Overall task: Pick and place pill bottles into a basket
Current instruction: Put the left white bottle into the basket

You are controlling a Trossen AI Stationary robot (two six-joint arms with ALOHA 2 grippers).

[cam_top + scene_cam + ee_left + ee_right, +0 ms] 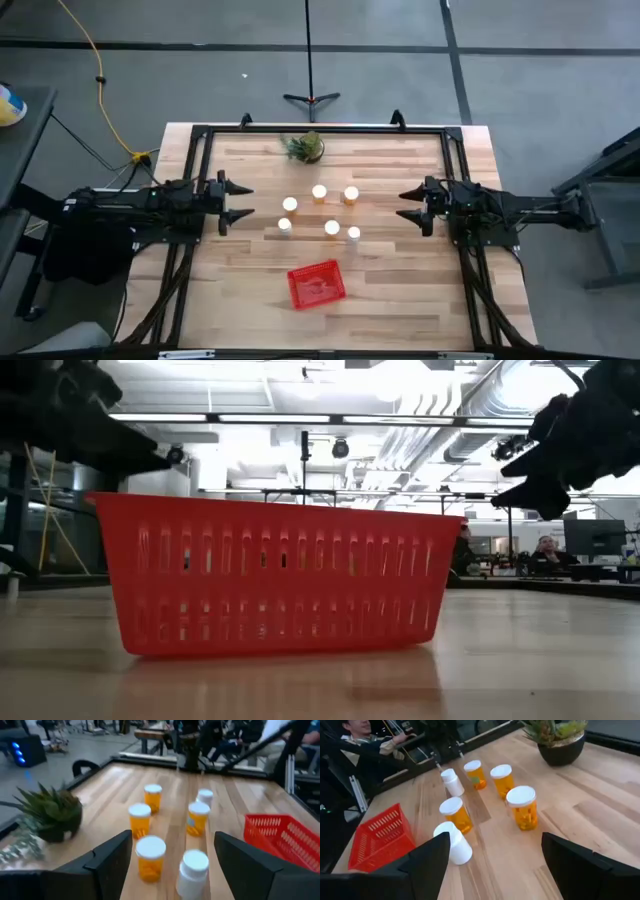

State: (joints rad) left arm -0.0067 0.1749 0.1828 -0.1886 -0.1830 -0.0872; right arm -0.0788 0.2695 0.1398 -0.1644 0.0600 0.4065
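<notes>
six bottles [320,210] stand mid-table, all outside the red basket [317,284] lying nearer the front edge. left gripper [243,201] and right gripper [408,207] flank the cluster, fingers spread wide, holding nothing. the bottles look light, rigid and smooth, likely best pinched across the body below the cap

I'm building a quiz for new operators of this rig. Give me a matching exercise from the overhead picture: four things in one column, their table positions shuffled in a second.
Things:
1. potted plant
2. basket
3. left gripper
4. right gripper

Places:
A. near edge of the table, below the pill bottles
B. right side, open
C. far edge of the table
D. left side, open

Pairs: 1-C, 2-A, 3-D, 4-B
</notes>
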